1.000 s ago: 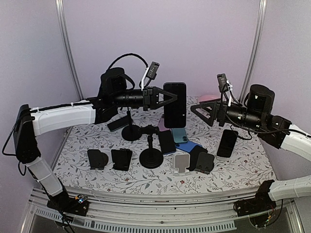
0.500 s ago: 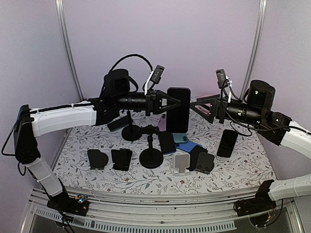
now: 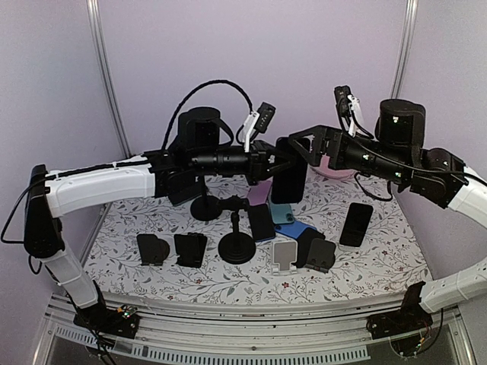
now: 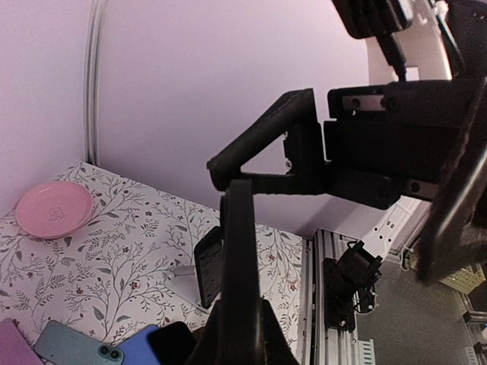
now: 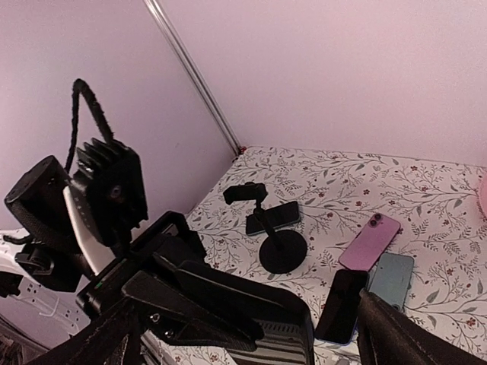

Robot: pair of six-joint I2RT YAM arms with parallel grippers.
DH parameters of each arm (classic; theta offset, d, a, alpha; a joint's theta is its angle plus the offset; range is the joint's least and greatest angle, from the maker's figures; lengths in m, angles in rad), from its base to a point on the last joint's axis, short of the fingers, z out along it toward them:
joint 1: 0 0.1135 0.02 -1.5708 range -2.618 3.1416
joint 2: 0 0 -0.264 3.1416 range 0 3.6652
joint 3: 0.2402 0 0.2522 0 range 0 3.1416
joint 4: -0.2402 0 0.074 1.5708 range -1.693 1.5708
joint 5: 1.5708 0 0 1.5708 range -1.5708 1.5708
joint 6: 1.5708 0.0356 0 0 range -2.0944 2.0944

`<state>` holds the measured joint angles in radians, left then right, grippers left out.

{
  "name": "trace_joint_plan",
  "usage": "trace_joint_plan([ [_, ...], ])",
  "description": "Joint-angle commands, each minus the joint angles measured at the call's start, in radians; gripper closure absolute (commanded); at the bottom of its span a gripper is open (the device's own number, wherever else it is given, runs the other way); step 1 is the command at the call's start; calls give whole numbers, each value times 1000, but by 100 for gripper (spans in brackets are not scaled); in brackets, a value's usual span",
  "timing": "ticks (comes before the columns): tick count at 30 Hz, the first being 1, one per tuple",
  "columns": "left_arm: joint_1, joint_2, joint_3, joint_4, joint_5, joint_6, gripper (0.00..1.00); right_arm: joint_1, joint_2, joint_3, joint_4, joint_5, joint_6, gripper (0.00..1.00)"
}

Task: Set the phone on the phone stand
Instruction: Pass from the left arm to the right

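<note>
Floral counter [image 3: 380,262] carries several loose phones and a spread of stands, and both arms reach in over it from opposite sides and meet above its middle. Left arm [image 3: 99,186] comes from the left and right arm [image 3: 415,163] from the right. The task's phone [image 3: 291,186] is in the air, well above the counter and not on any stand. Its long axis is upright and its dark face is toward the top camera. Left end effector [image 3: 275,164] is pressed together on the phone's left edge. The left wrist view shows the phone edge-on, rising straight out of the pinch. Right end effector [image 3: 295,149] is spread wide at the phone's upper end, one finger to each side. The right wrist view shows the phone's top edge lying between its fingers, but I cannot tell if either one touches. So the phone sits right at the right end effector, in the gap, though only the left one holds it. This reads as a handover setup, judged from the pose. Stands lie below and toward the near edge: the round-base stand [image 3: 237,245] down-left of the phone, and the small white stand [image 3: 285,257] almost straight under it. Both arms are about equally near those stands. Next move likely needs the right fingers to close across the phone's thickness.
</note>
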<state>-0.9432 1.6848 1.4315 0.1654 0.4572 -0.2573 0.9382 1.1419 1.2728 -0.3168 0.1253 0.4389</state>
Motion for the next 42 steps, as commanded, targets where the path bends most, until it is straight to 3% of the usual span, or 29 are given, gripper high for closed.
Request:
trace_joint_plan([
  [1, -32, 24, 62, -7, -114, 57, 100, 22, 48, 39, -86, 179, 48, 1],
  [14, -70, 64, 122, -78, -210, 111, 100, 43, 113, 68, -118, 247, 71, 0],
  [24, -88, 86, 160, -108, -229, 138, 100, 42, 153, 69, -116, 249, 90, 11],
  [26, -90, 87, 162, -109, -229, 138, 100, 43, 159, 67, -116, 253, 92, 15],
  [35, -96, 107, 188, -116, -257, 127, 100, 42, 168, 72, -109, 250, 104, 55],
  [42, -96, 110, 184, -104, -276, 122, 98, 39, 185, 102, -108, 260, 106, 68],
])
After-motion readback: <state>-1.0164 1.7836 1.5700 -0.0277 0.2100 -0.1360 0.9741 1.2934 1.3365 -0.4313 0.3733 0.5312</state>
